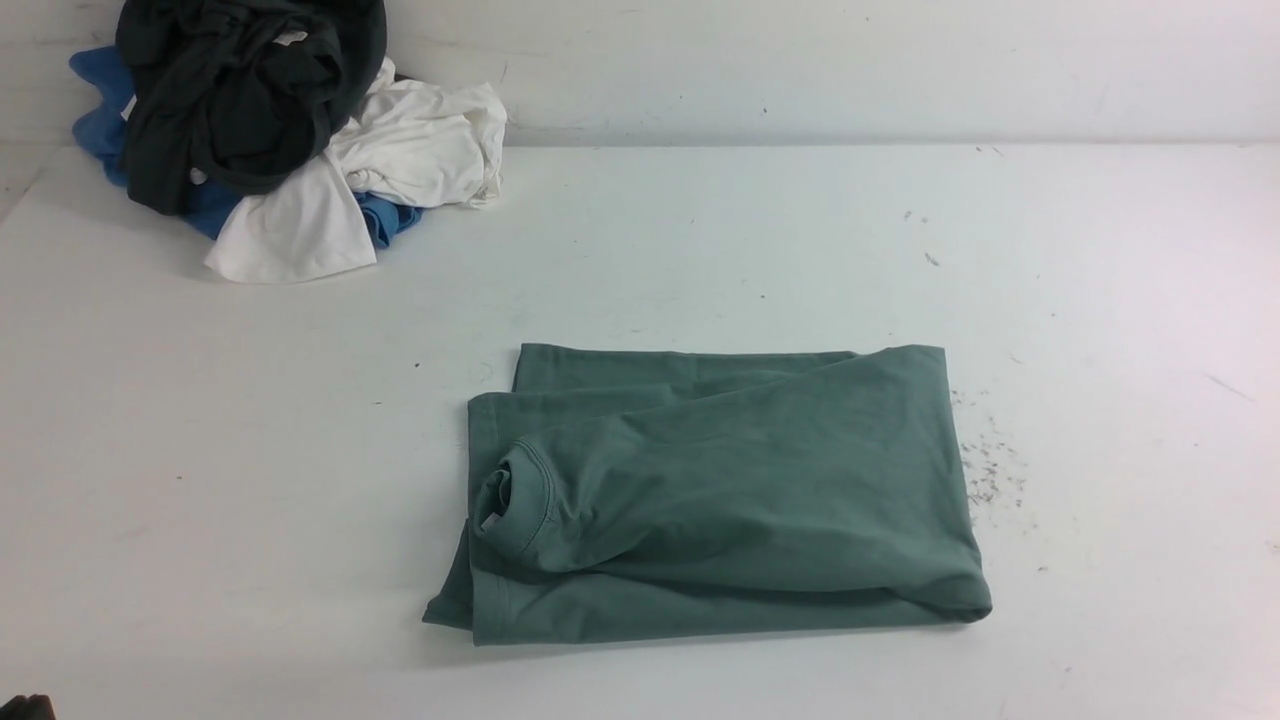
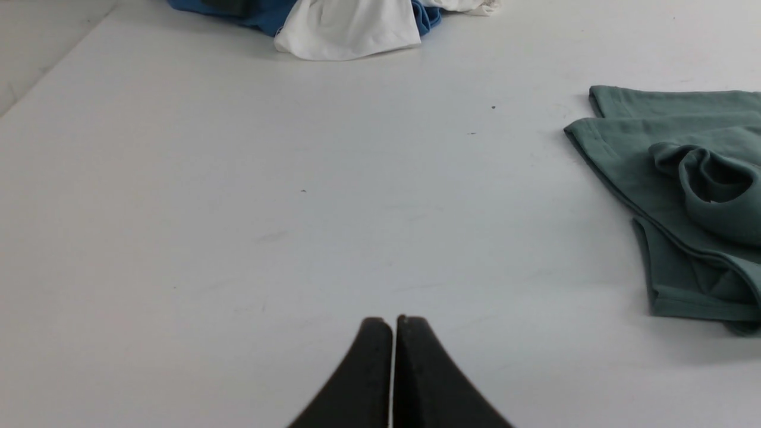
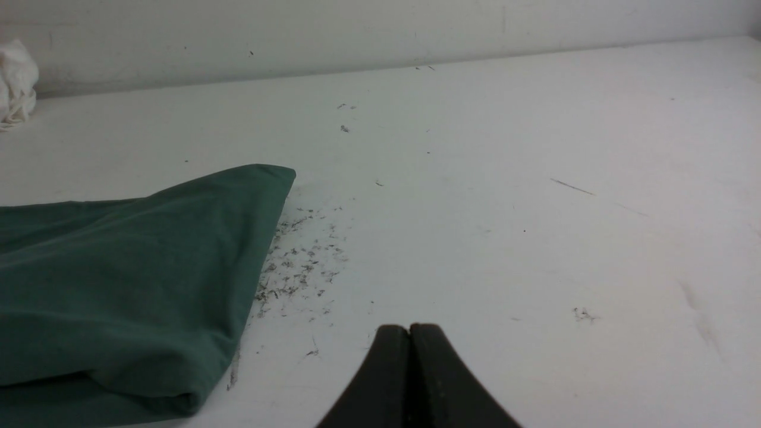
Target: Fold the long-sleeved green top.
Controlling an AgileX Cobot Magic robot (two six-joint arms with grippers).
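The green long-sleeved top (image 1: 720, 490) lies folded into a rough rectangle at the middle of the white table, its ribbed neck opening (image 1: 515, 500) facing left. Its left edge and collar also show in the left wrist view (image 2: 684, 196), and its right folded corner in the right wrist view (image 3: 119, 279). My left gripper (image 2: 393, 321) is shut on nothing, over bare table to the left of the top. My right gripper (image 3: 409, 328) is likewise shut and empty, over bare table to the right of it. Neither gripper touches the cloth.
A heap of black (image 1: 240, 90), white (image 1: 400, 160) and blue (image 1: 100, 120) garments sits at the table's far left corner against the wall. Dark lint specks (image 1: 985, 470) lie scattered just right of the top. The wall (image 1: 850, 60) bounds the table's far edge.
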